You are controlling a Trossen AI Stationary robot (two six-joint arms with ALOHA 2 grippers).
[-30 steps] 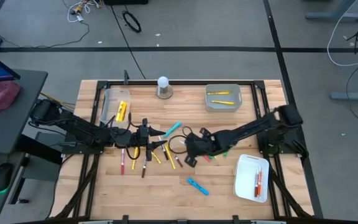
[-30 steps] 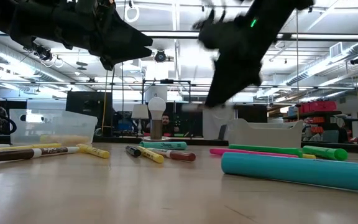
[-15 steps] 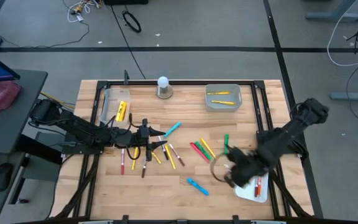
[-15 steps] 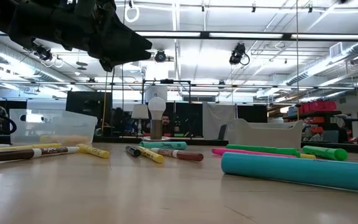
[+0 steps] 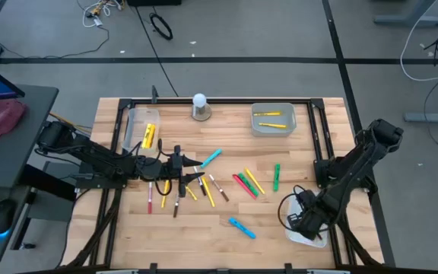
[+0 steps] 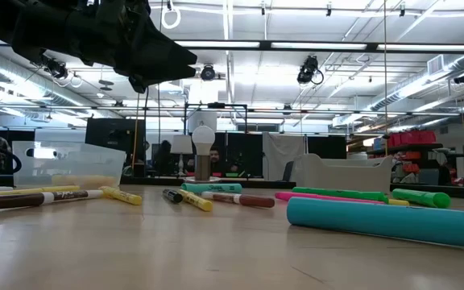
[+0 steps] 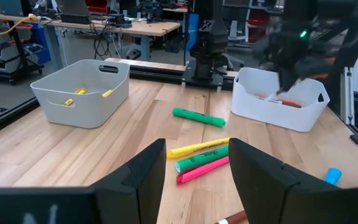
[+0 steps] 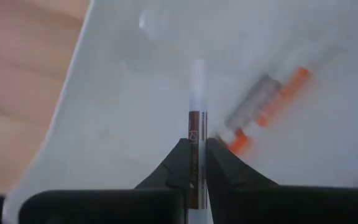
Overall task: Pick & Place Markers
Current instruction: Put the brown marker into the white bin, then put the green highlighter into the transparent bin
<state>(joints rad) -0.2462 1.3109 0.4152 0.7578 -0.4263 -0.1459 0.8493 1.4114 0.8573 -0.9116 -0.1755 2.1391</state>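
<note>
wooden table (image 5: 219,221) from above: the right gripper (image 5: 304,221) hangs over the white tray (image 5: 295,234) at the near right corner; the left gripper (image 5: 179,169) waits over a scatter of markers (image 5: 243,183) mid-table. some yellow ones already lie in the grey bin (image 5: 273,119) and the clear bin (image 5: 140,128).

low view: many markers (image 6: 216,197) lie loose on the wood, a teal one (image 6: 381,221) nearest; the left arm hangs above.

left wrist view: the left gripper (image 7: 197,163) stands wide with nothing in it, green (image 7: 197,117), yellow and pink markers ahead.

right wrist view: the right gripper (image 8: 197,155) is pinched narrow on a brown marker (image 8: 196,134) over the tray (image 8: 123,112), where orange markers (image 8: 266,106) already rest.

judgement: sorting is partly done; this marker is about to drop, and most remain.
</note>
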